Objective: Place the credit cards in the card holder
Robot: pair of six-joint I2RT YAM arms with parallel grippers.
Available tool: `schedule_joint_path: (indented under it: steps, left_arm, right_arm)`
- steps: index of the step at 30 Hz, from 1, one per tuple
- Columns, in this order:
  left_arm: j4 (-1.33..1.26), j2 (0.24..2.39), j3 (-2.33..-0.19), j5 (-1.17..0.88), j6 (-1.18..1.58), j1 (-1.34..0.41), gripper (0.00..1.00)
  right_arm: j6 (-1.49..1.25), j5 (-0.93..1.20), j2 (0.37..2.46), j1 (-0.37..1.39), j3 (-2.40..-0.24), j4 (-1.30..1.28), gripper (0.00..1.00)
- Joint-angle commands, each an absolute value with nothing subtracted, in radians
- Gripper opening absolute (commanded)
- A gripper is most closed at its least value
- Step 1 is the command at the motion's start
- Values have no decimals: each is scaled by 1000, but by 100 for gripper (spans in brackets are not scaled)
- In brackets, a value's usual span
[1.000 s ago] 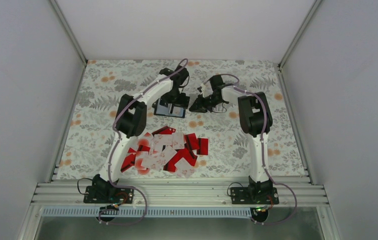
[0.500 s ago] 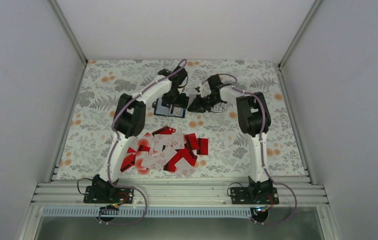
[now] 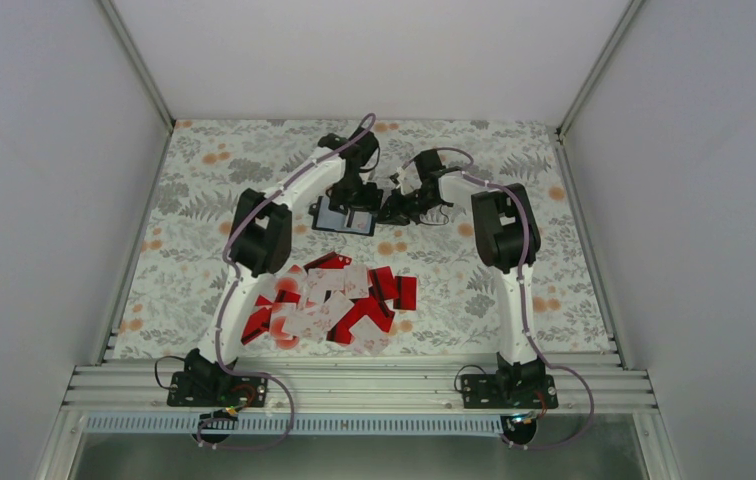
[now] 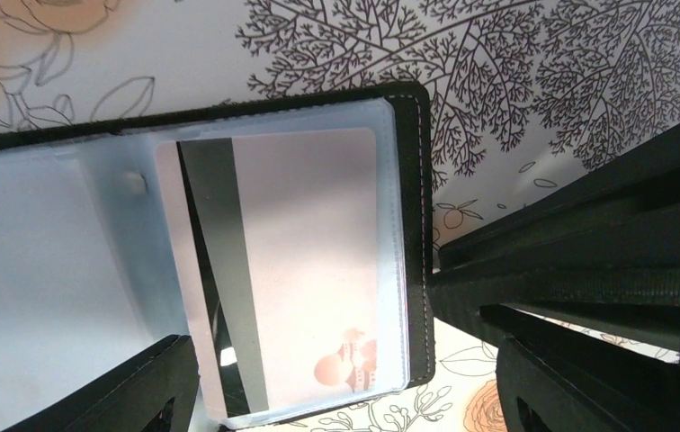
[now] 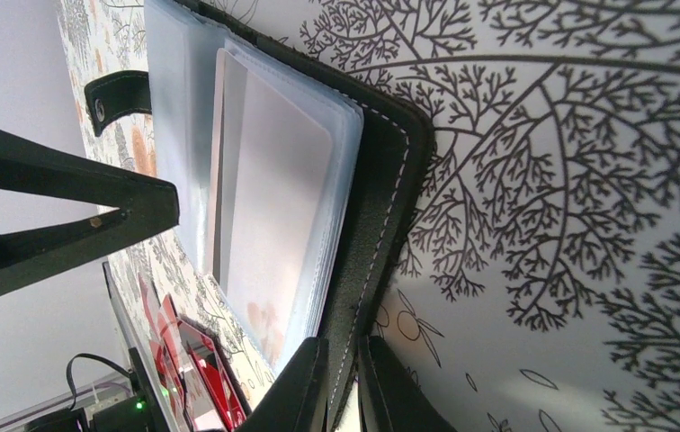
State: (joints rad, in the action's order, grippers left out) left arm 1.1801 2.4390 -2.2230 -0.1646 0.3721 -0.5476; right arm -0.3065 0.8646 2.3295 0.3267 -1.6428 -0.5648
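Loose credit cards (image 3: 329, 305) lie in a red-and-white heap near the 6 o'clock edge of the flowery table (image 3: 204, 200). At 12 o'clock from the heap the card holder (image 3: 332, 216) lies open, with both arms crowded onto it. The left gripper (image 4: 309, 315) hangs right over it, jaws wide: one finger above the clear sleeves, the other past the holder's edge over bare table. A pale card (image 4: 318, 234) with a dark stripe sits inside a sleeve. The right gripper (image 5: 347, 387) comes in from 3 o'clock, jaws nearly together, pinching the holder's black cover edge.
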Motion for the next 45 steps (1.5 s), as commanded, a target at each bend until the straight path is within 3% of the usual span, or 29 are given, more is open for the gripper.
schedule_joint_path:
  steps: [1,14,18,26,30,39,45]
  left_arm:
    - [1201,2482,-2243,-222,393,-546,83]
    - [1118,2368,-2135,-202,362,-515,81]
    - [1048,2293,-2018,-202,353,-501,69]
    - [966,2188,-1866,-190,306,-472,57]
    - [953,2174,-1844,-187,288,-447,48]
    - [919,2192,-1832,-222,242,-431,41]
    - [911,2228,-1840,-234,225,-427,31]
  right_arm:
    - [-313,834,2370,337,-1657,-574,10]
    - [-308,815,2321,337,-1636,-578,10]
    - [-312,806,2287,336,-1618,-571,11]
    - [-314,811,2250,336,-1629,-584,16]
    - [-321,830,2247,336,-1647,-591,16]
    - [-357,904,2258,336,-1672,-566,17]
    - [-387,950,2275,336,-1662,-532,17]
